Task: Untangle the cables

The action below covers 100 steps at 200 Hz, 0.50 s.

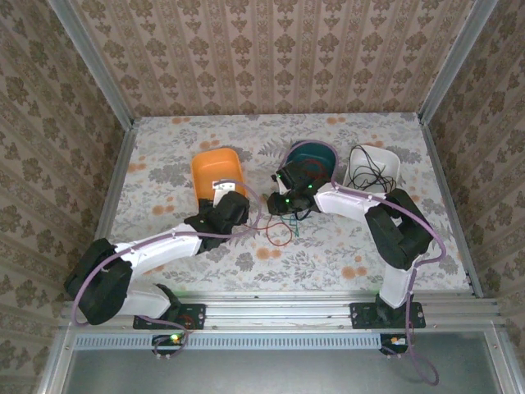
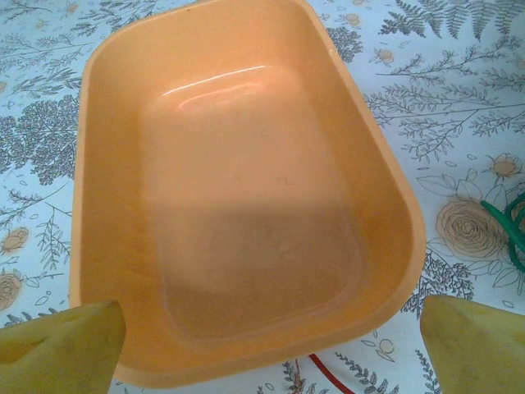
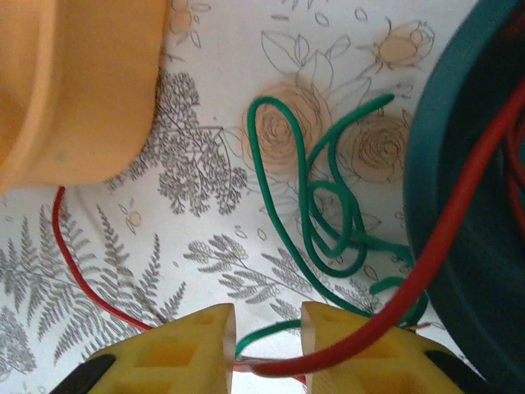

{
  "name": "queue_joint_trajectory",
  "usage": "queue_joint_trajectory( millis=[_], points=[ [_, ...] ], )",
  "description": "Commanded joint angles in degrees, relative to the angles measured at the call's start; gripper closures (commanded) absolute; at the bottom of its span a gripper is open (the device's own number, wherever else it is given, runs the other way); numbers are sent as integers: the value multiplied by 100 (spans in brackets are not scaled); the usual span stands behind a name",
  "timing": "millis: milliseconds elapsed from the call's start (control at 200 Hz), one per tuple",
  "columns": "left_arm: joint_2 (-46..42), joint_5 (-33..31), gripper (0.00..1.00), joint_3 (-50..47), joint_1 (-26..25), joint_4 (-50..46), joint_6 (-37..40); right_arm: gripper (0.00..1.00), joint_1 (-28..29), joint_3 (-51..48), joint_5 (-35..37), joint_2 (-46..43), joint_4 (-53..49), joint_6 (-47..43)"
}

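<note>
A red cable [image 3: 459, 205] runs out of the teal tray [image 3: 459, 123], over my right finger and across the narrow gap of my right gripper [image 3: 268, 316], which is closing on it. Its thin far part [image 3: 66, 254] trails left over the table. A green cable [image 3: 316, 213] lies looped on the table just ahead of those fingers. In the top view the right gripper [image 1: 287, 187] sits at the teal tray's [image 1: 321, 150] near-left rim, above the red loop [image 1: 279, 235]. A black cable [image 1: 367, 175] lies in the white tray [image 1: 392, 163]. My left gripper [image 2: 272, 308] is wide open over the orange tray [image 2: 246, 189].
The orange tray [image 1: 216, 171] stands left of the teal one, its wall [image 3: 74, 90] close to the right gripper's left side. A bit of red cable [image 2: 328, 373] and green cable [image 2: 513, 226] lie beside it. Patterned walls enclose the table on three sides.
</note>
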Motion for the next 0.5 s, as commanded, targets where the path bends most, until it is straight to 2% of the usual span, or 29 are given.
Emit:
queue_joint_trajectory(
  millis=[0, 80, 170, 495],
  points=[
    [-66, 186, 6, -105, 49, 214, -61, 78, -39, 149, 78, 103, 282, 163],
    [-87, 223, 6, -127, 44, 226, -47, 89, -39, 173, 43, 107, 290, 176],
    [-104, 254, 7, -145, 51, 223, -58, 95, -38, 94, 15, -26, 335, 159],
    [-149, 334, 7, -180, 67, 322, -139, 100, -30, -287, -549, -1220, 358, -10]
  ],
)
